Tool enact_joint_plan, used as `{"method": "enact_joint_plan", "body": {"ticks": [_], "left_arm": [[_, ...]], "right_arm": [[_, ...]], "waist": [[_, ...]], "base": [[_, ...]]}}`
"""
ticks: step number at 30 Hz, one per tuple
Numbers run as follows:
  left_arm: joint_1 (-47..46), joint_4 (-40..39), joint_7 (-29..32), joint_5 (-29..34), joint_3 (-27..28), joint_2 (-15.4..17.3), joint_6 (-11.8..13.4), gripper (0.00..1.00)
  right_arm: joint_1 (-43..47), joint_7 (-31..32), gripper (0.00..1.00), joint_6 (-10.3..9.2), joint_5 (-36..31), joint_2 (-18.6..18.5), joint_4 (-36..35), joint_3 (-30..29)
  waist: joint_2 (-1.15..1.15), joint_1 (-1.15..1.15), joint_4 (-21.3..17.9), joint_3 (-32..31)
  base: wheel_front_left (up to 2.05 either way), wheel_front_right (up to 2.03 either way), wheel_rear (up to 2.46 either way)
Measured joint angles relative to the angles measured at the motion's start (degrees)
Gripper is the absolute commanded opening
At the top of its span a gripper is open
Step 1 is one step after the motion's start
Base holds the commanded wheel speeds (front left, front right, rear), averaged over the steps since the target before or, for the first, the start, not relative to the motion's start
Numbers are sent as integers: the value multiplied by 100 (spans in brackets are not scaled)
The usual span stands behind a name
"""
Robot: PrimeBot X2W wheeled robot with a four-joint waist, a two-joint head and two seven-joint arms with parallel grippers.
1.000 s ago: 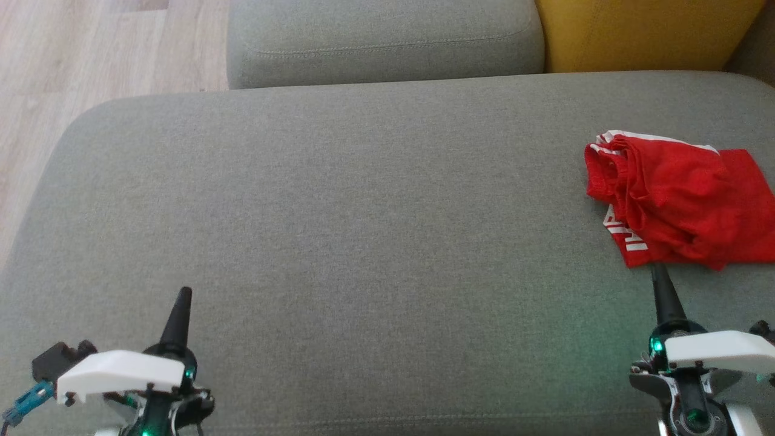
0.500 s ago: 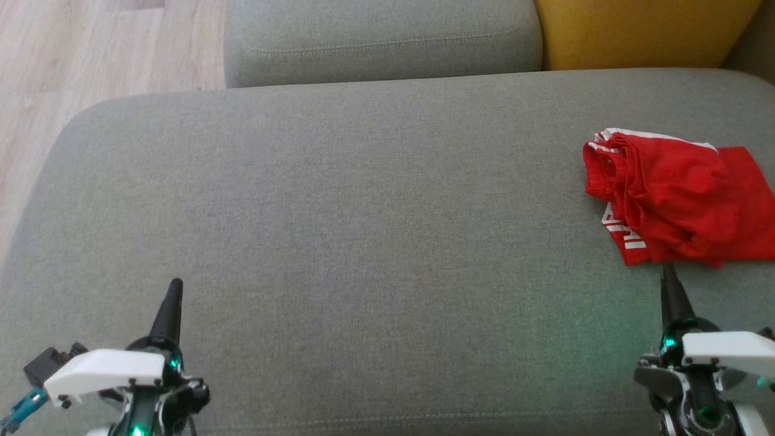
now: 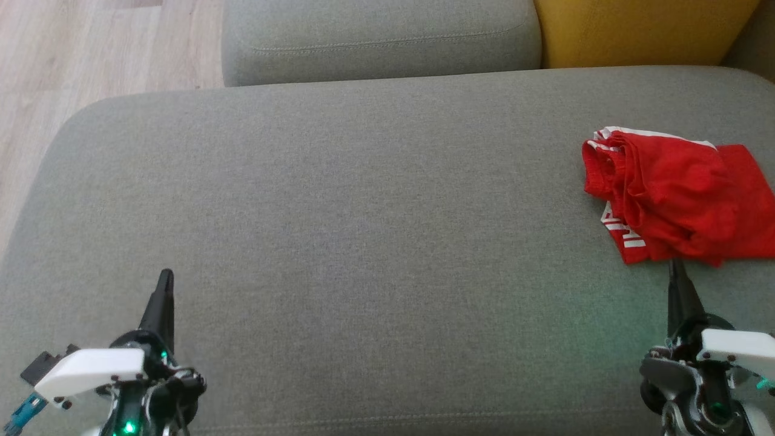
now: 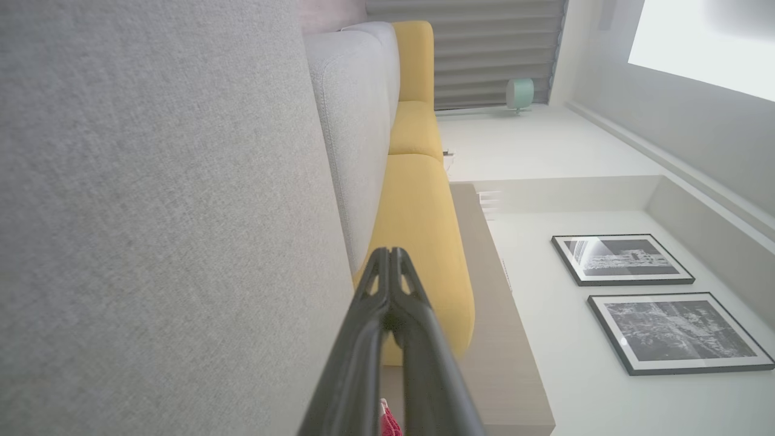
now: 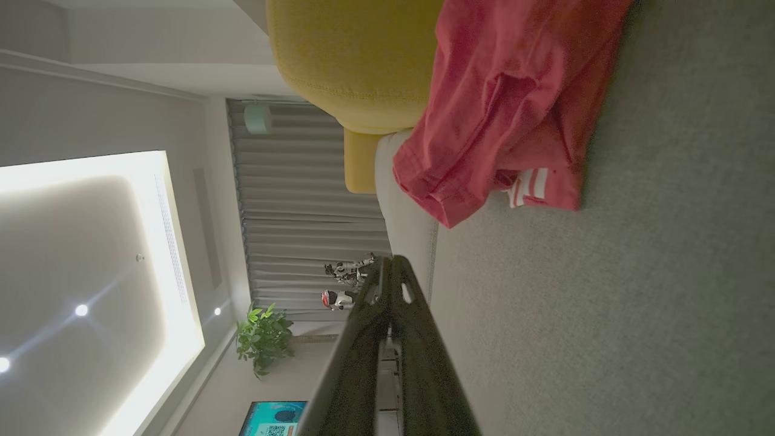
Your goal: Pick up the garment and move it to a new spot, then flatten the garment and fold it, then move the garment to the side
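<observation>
The grey seat (image 3: 363,212) lies wide and bare between my two grippers. Its rounded left edge drops to the wood floor (image 3: 91,48), and its far edge meets a grey back cushion (image 3: 381,36) and a yellow cushion (image 3: 636,30). White lettering on the near hem of the garment (image 3: 672,194) is too folded to read. The garment is red with white stripes, crumpled in loose folds at the seat's right side, running past the head view's right edge. My right gripper (image 3: 674,264) is clenched on nothing, its tip just beside that hem; I cannot tell whether it touches. My left gripper (image 3: 164,275) is clenched and empty too, well apart at the near left.
</observation>
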Motion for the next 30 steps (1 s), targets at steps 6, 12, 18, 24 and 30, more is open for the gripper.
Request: {"method": "enact_joint_plan", "body": {"ticks": [6, 12, 18, 24, 30], "left_arm": [[-76, 20, 45, -257, 112, -49, -89, 0], [-80, 23, 65, -270, 120, -63, -89, 0], [-81, 25, 93, -270, 125, -66, -89, 0], [-81, 27, 93, -269, 143, -69, -89, 0], [-81, 33, 94, -269, 157, -76, -89, 0]], "right_arm": [[-70, 2, 0, 0, 311, 0, 15, -32], [-70, 3, 0, 0, 332, 0, 30, -41], [-70, 20, 0, 0, 332, 0, 31, -55], [-70, 20, 0, 0, 331, 1, 31, -64], [-70, 46, 0, 0, 331, 1, 32, -73]], "waist": [[0, 0, -5, 7], [0, 0, -5, 7], [0, 0, -5, 7], [0, 0, -5, 7], [0, 0, -5, 7]], "base": [[0, 0, 0], [0, 0, 0], [0, 0, 0], [0, 0, 0], [0, 0, 0]]}}
